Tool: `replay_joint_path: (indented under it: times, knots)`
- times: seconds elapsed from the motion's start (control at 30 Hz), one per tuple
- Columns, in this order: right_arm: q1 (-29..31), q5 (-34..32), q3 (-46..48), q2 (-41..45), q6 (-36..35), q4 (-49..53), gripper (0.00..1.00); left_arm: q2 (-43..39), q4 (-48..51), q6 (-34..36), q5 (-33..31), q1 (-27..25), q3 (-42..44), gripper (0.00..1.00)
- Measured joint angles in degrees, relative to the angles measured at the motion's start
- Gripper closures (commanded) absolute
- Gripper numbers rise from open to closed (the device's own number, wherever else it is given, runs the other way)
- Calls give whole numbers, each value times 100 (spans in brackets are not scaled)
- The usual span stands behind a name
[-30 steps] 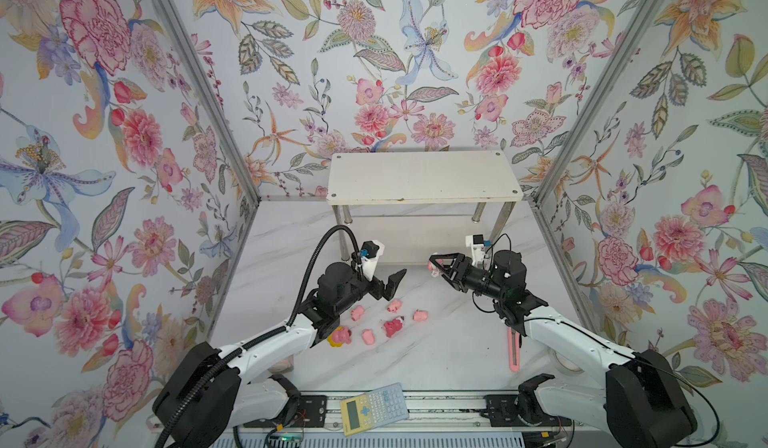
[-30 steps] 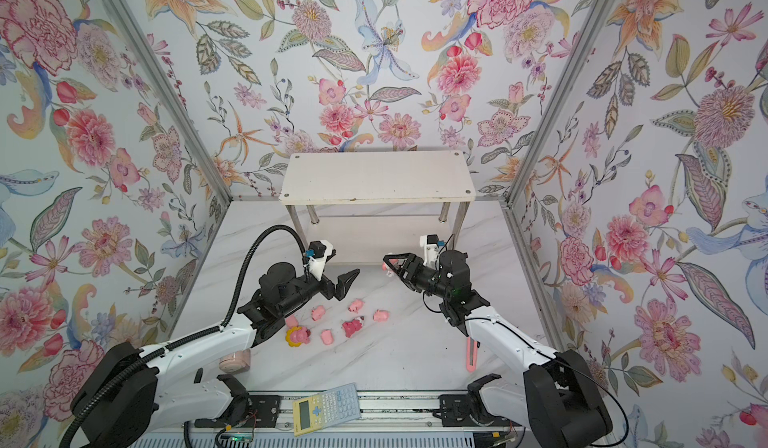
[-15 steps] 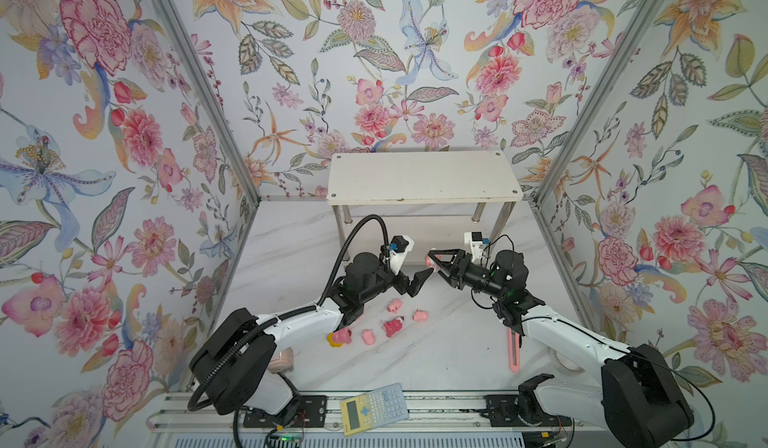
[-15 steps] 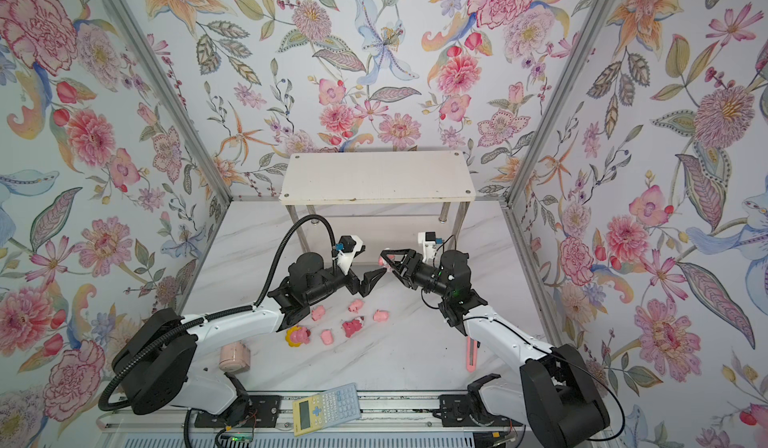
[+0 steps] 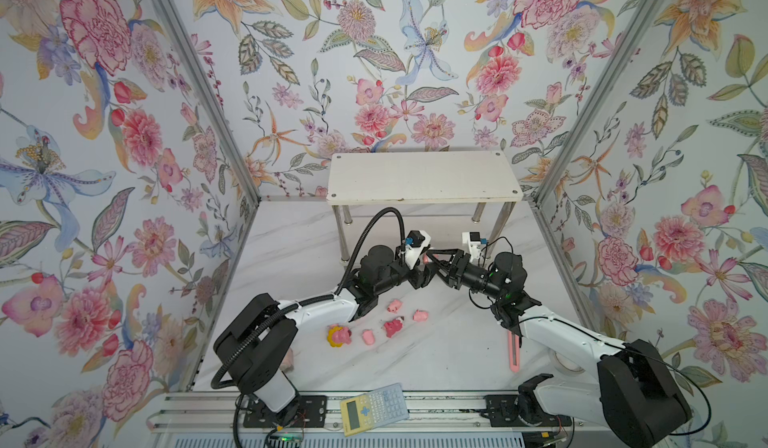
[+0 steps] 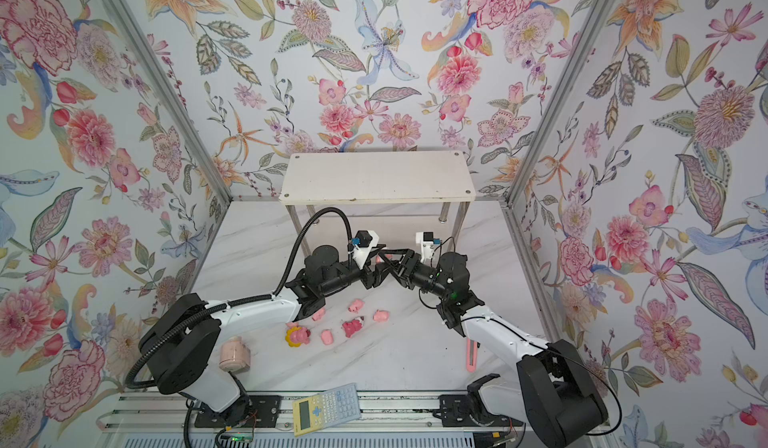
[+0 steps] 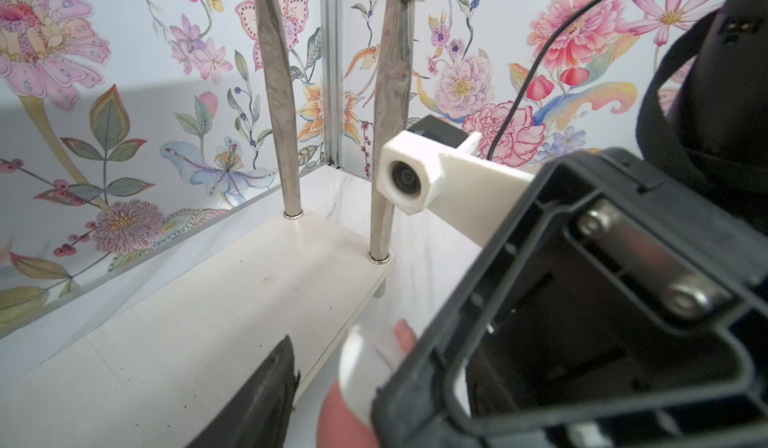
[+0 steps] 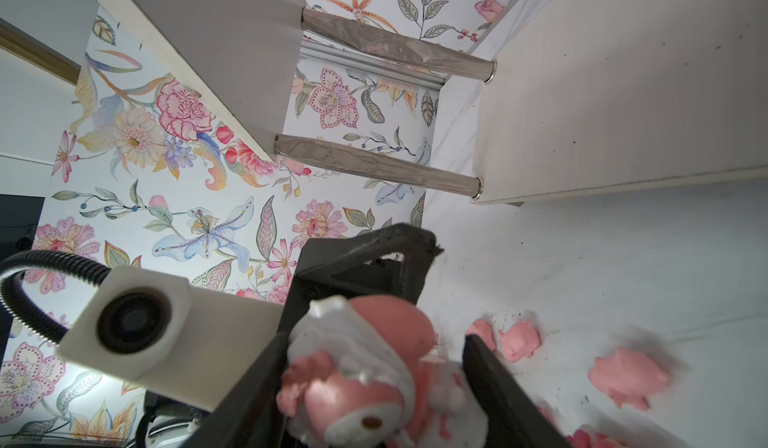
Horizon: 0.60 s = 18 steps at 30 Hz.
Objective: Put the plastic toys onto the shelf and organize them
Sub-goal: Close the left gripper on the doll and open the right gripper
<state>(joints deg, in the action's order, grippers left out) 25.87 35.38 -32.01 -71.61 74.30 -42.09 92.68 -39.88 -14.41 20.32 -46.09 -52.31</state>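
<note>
The round pink-and-white toy (image 8: 365,375) sits between the fingers of my right gripper (image 8: 374,342), which is shut on it just in front of the shelf (image 5: 424,178). My left gripper (image 5: 423,268) meets it nose to nose and straddles the same toy (image 7: 365,367). One left finger (image 7: 270,392) stands a thin gap beside the toy; the other is hidden behind the right gripper. On the table below lie a yellow-maned toy (image 5: 338,336), a dark pink-red bear (image 5: 394,327) and pink pigs (image 5: 420,315).
The shelf's lower tier (image 7: 187,321) is bare, with chrome legs (image 7: 282,134) at its end. A pink utility knife (image 5: 514,352) lies under the right arm. A yellow-and-grey calculator (image 5: 374,408) rests on the front rail, and a pink jar (image 6: 235,354) stands by the left arm's base.
My left arm swung right from above the floor toys to meet the right gripper, and its jaws have narrowed around the held toy. The right gripper kept its grip and shifted slightly left.
</note>
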Motion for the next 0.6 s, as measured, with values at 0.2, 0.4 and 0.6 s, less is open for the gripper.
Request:
replay_joint_path:
  times: [0.2,0.4,0.6]
  knots:
    - [-15,-114,0,0,105,-157,75,11,-31,48,90,-28,-107,72]
    - [-11,-195,0,37,17,-20,52,11,33,61,114,-28,-111,91]
    - [22,-415,-160,461,-651,1038,30,4,133,151,197,-63,-111,100]
